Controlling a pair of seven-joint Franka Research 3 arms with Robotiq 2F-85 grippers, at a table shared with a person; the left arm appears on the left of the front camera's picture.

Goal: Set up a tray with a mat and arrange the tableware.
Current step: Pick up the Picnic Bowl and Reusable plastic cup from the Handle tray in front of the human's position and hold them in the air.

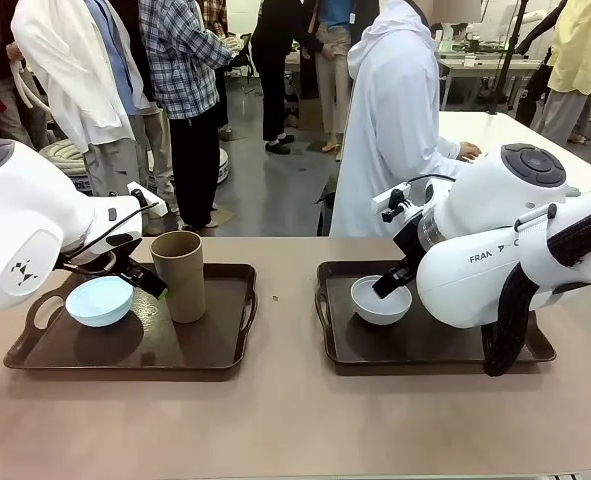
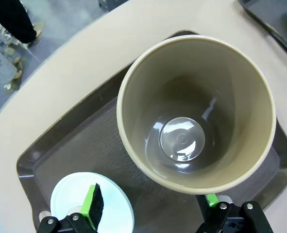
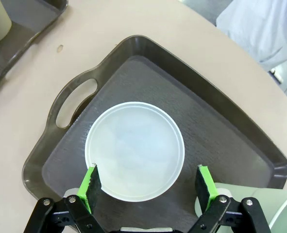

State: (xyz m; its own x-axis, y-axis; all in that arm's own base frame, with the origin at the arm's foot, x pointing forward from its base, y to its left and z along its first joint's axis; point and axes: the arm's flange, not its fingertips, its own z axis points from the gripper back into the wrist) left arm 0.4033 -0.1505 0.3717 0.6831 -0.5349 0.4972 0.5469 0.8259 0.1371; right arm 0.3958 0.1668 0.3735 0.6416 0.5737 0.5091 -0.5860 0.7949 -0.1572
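Two dark brown trays lie on the table, each floor lined with a dark textured mat (image 3: pixel 211 121). The left tray (image 1: pixel 225 345) holds a light blue bowl (image 1: pixel 100 300) and a tall tan cup (image 1: pixel 180 275). My left gripper (image 1: pixel 140 272) hangs open between them; from the wrist, the gripper (image 2: pixel 152 203) sits just at the tan cup's (image 2: pixel 196 111) rim, with the blue bowl (image 2: pixel 109 213) under one finger. The right tray (image 1: pixel 425 350) holds a greyish white bowl (image 1: pixel 380 300). My right gripper (image 3: pixel 148 182) stands open above that bowl (image 3: pixel 133 150). A pale green cup (image 3: pixel 264 208) stands beside one finger.
A person in a white coat (image 1: pixel 395 130) stands at the far side, turned away, with a hand on another table. Several other people stand farther back. Bare tabletop (image 1: pixel 295 420) runs along the near edge and between the trays.
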